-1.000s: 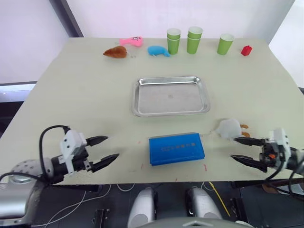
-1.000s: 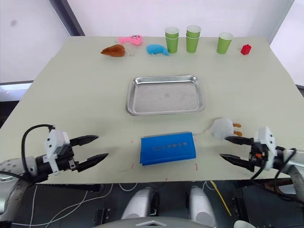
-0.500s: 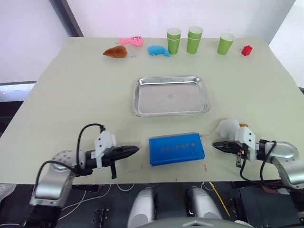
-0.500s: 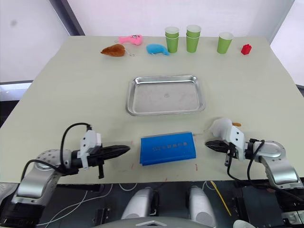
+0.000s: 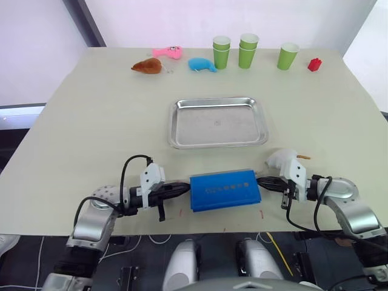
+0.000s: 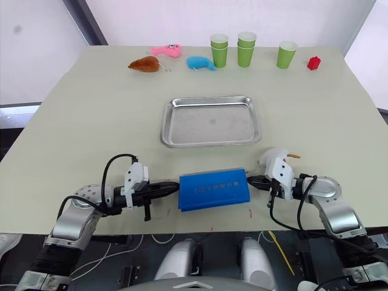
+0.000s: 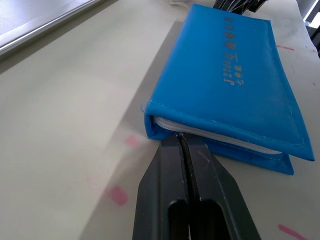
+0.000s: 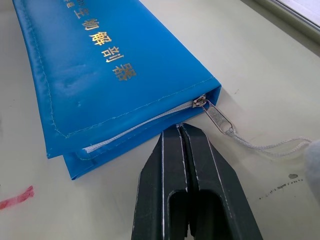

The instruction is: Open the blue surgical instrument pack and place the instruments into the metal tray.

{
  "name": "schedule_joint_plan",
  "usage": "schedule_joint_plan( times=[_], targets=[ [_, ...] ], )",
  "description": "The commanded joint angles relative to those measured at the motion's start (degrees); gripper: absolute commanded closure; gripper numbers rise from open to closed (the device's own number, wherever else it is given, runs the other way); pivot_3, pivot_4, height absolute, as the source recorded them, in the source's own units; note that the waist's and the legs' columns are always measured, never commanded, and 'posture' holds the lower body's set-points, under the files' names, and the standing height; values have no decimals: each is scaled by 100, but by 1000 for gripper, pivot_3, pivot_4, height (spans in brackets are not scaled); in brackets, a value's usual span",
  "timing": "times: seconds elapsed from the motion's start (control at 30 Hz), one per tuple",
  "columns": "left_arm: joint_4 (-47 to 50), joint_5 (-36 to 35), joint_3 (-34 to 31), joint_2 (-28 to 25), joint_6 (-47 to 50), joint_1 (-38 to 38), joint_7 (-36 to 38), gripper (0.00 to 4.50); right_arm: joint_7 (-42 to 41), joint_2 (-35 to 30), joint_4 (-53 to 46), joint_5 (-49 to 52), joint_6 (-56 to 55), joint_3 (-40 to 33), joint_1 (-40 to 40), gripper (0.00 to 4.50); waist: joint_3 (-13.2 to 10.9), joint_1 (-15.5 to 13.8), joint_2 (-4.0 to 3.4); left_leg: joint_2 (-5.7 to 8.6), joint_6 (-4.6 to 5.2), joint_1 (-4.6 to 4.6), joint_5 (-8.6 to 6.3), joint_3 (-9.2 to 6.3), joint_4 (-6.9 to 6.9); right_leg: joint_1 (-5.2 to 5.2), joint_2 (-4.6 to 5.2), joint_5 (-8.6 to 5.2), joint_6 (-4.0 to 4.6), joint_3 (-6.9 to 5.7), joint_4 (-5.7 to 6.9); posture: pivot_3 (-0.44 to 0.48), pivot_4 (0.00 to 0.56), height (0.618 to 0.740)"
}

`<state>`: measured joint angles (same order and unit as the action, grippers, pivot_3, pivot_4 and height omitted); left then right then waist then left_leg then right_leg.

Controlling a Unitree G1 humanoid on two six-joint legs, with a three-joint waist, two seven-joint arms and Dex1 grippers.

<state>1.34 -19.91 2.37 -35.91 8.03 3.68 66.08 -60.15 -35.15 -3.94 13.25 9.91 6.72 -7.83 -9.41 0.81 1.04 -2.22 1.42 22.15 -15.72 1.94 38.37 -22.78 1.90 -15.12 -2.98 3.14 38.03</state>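
- The blue surgical instrument pack (image 5: 225, 189) lies zipped and flat at the near edge of the tabletop (image 5: 91, 115), gold lettering up.
- The left pincer (image 7: 181, 145) has its fingers pressed together, tips at the pack's left end by the zipper seam.
- The right pincer (image 8: 180, 131) is likewise pinched together at the pack's right end, just beside the zipper pull (image 8: 215, 116).
- A white plush toy (image 5: 280, 159) sits just right of the pack.
- The metal tray (image 5: 218, 122) lies farther back, mid-tabletop.
- Green cups (image 5: 248, 51) and small toys line the far edge.
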Motion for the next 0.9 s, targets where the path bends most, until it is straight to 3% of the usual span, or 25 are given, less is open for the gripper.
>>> schedule_joint_plan(
  times=[0.03,0.63,0.9],
  targets=[
    [-60,-17,63,59,-101,40,53,4426,34,9,-238,84,38,-23,-63,4500,0,0,0,0,0,0,0,-1,0,0,0,0,0,-1,0,0,150,740],
    [-1044,374,207,883,-265,889,-593,4426,736,402,37,60,189,-179,-531,4500,8,-38,-13,10,1,2,2,-12,7,6,1,6,-9,-4,3,0,150,740],
    [-1284,525,304,952,-306,1081,-532,4426,786,433,244,0,111,-151,-578,4500,10,-37,-17,11,0,3,2,-15,7,8,1,6,-9,-6,2,0,150,740]
  ],
)
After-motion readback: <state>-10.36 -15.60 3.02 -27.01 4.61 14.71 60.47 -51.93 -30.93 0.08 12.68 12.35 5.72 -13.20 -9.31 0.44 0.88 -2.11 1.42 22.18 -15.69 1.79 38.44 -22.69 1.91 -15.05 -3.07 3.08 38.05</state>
